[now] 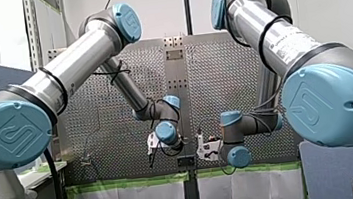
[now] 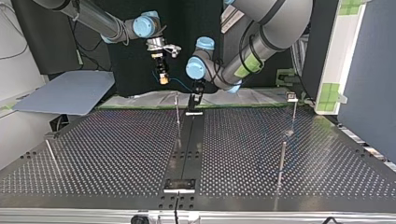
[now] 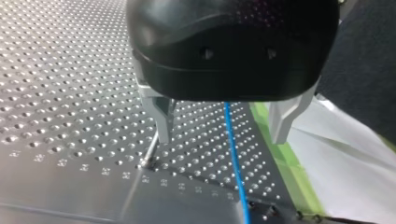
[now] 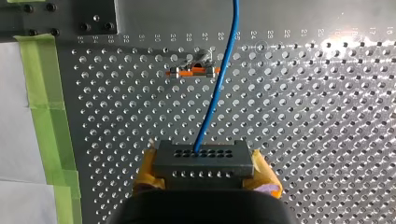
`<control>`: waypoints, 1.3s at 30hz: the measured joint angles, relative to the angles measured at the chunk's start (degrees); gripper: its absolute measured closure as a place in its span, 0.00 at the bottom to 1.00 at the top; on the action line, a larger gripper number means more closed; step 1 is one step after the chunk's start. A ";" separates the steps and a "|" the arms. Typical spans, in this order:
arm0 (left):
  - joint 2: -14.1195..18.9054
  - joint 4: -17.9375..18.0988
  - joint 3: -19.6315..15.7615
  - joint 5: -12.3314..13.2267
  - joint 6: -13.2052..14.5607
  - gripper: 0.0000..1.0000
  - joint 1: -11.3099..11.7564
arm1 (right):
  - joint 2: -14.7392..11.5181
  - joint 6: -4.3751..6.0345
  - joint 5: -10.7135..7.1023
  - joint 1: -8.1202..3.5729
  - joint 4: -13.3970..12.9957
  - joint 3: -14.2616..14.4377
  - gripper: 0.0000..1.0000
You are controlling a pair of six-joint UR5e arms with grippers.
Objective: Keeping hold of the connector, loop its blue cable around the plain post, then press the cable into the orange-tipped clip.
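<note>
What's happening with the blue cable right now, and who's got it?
My right gripper is shut on the dark connector, held above the perforated table. The blue cable runs from it past one end of the orange-tipped clip and does not look pressed in. My left gripper hangs open, with the cable passing untouched between its fingers. A plain post stands near one finger, apart from the cable, so the loop is not yet made.

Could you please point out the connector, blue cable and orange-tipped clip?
connector [image 4: 204, 162]: right wrist view, middle of its dark body.
blue cable [image 4: 216, 93]: right wrist view, halfway along its visible run.
orange-tipped clip [image 4: 194, 71]: right wrist view, its orange middle.
</note>
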 joint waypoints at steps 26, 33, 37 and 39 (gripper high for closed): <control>-0.01 6.04 -0.02 -0.11 -1.30 1.00 -0.82 | 0.00 -1.49 2.03 -0.37 0.89 0.00 1.00; -0.01 5.94 -0.02 -1.09 -2.66 1.00 -1.27 | 0.00 -1.87 2.63 -0.50 1.65 0.00 1.00; -0.01 5.73 -0.03 -1.75 -3.01 1.00 -1.47 | 0.00 -1.93 2.71 -0.52 1.76 0.00 1.00; -0.01 5.75 -0.03 -1.88 -3.04 1.00 -1.56 | 0.00 -1.95 2.73 -0.51 1.67 0.00 1.00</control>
